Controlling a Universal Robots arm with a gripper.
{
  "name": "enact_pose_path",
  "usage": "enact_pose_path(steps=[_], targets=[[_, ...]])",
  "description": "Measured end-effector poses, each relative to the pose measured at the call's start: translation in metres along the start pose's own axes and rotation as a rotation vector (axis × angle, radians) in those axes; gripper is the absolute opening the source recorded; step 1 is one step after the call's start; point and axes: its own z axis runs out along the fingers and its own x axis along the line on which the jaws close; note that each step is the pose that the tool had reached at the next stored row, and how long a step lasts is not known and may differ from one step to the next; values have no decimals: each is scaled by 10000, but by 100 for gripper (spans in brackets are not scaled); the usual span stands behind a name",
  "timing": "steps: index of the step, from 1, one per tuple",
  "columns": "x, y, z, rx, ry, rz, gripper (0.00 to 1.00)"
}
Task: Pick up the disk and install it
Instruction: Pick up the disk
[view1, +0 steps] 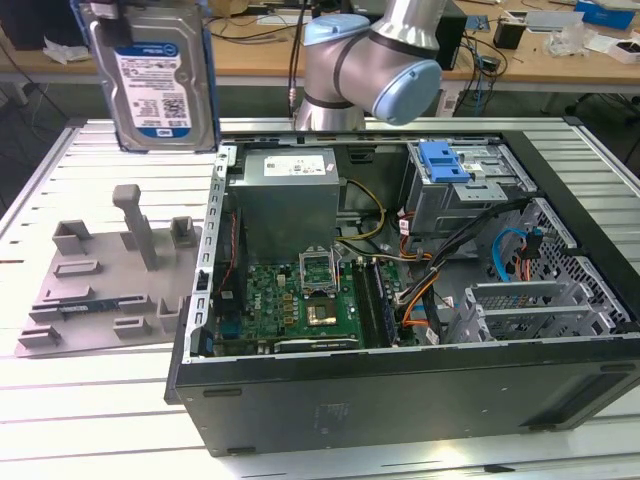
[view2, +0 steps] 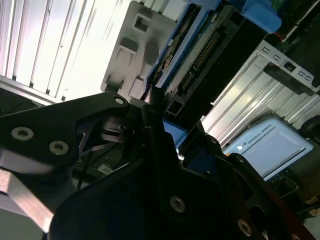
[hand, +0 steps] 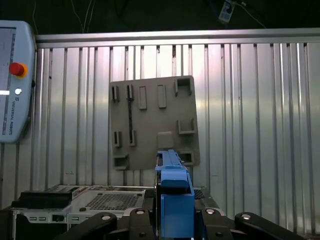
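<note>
High over the gray fixture tray (view1: 100, 285), at the exterior view's left, I see the disk (view1: 160, 75) held upright, label toward the camera, clear of the slatted surface (view1: 60, 400). Both wrist views show my jaws clamped on its blue carrier. At the exterior view's right lies the open computer case (view1: 400, 300), its drive cage (view1: 465, 185) well apart from the disk.
</note>
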Motion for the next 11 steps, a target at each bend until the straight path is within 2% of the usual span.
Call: enact_pose_path(steps=[1,5,9,11], targets=[[13,-80,-9,0,0,-2,37],[47,-279,-31,-1,1,-1,37],[120,-614,-61,0,0,-1,37],[144,-720,-70,-1,1,0,37]])
